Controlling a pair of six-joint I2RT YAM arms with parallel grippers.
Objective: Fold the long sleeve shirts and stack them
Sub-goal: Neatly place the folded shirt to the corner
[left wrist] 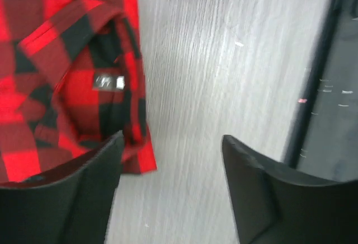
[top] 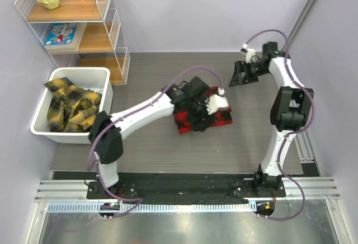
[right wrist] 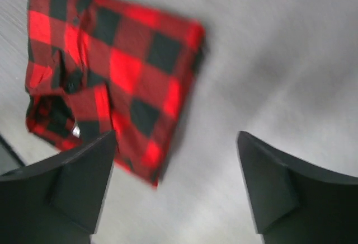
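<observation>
1. The left pincer (left wrist: 172, 143) holds its jaws apart with only bare table (left wrist: 224, 59) between them. It grips nothing.
2. The red-and-black shirt (left wrist: 56, 87) lies just beside the finger at the left of this pincer's wrist view. I cannot tell whether its edge touches that finger.
3. The right pincer (right wrist: 176, 137) is spread wide and empty. It hangs well apart from the same shirt, which lies ahead of it on its left-finger side.
4. I judge the step in hand to be the folding of 1 shirt, set down mid-table directly under the left pincer.
5. The next move calls for lifting that pincer straight clear so no cloth snags or drags open. It then needs a new hold on the near edge of the same shirt.
6. The red shirt looks like soft flannel in large checks, folded into a compact rectangle. Its collar (left wrist: 84, 37) is tucked in, showing a small label (left wrist: 109, 81). The edges sit slightly uneven, and no lettering shows.
</observation>
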